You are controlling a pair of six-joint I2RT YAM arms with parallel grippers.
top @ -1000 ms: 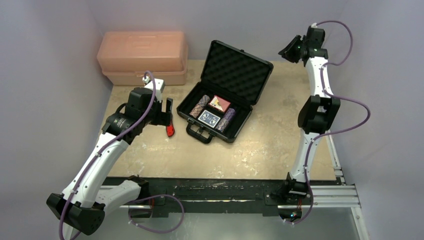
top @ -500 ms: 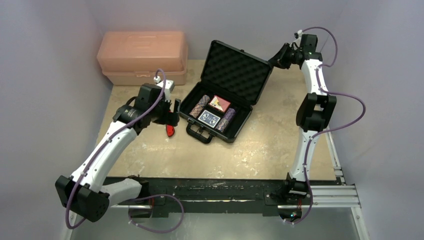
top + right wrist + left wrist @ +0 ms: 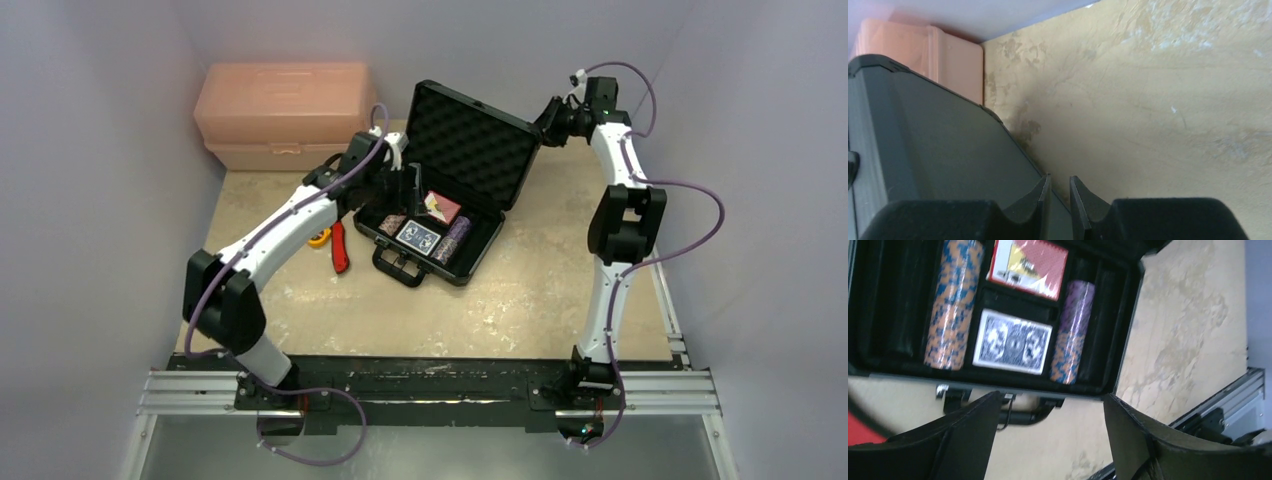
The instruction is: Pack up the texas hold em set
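The open case sits mid-table, with chips, red deck and blue deck inside. The left claw hangs spread above them. The right claw, almost pressed together, seems to touch the lid from behind.

We see a large pink plastic toolbox in the far left corner of the beige mottled surface — lid down, close to the walls. Nearer lies a red utility knife, with a small yellow item just beside it — too small to identify. A metal rail runs along the near edge.
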